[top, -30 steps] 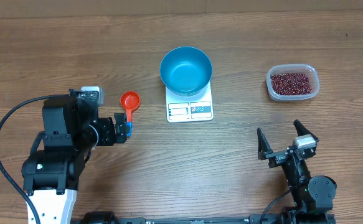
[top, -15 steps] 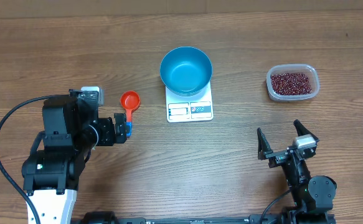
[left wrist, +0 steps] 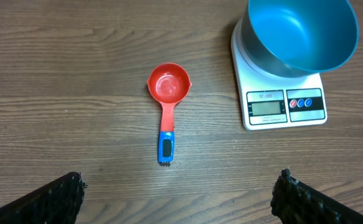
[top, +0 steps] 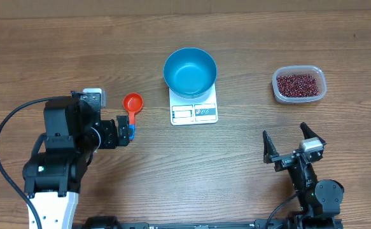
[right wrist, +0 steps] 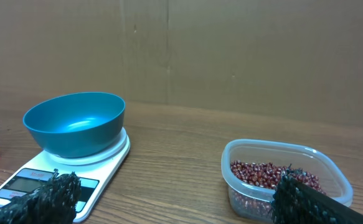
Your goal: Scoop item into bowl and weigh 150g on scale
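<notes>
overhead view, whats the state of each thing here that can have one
round bright blue plastic bowl: empty, upright on the scale
flat white rectangular kitchen scale: carrying the bowl, display unreadable
orange-red plastic scoop: empty, lying cup up, not held
clear rounded-rectangular plastic container: no lid, partly filled
small dark red-brown beans: all in the container
left gripper: open, empty, at the scoop's handle end
right gripper: open, empty

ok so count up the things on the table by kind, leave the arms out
blue bowl: 1
white scale: 1
orange-red scoop: 1
clear container of beans: 1
total: 4
</notes>
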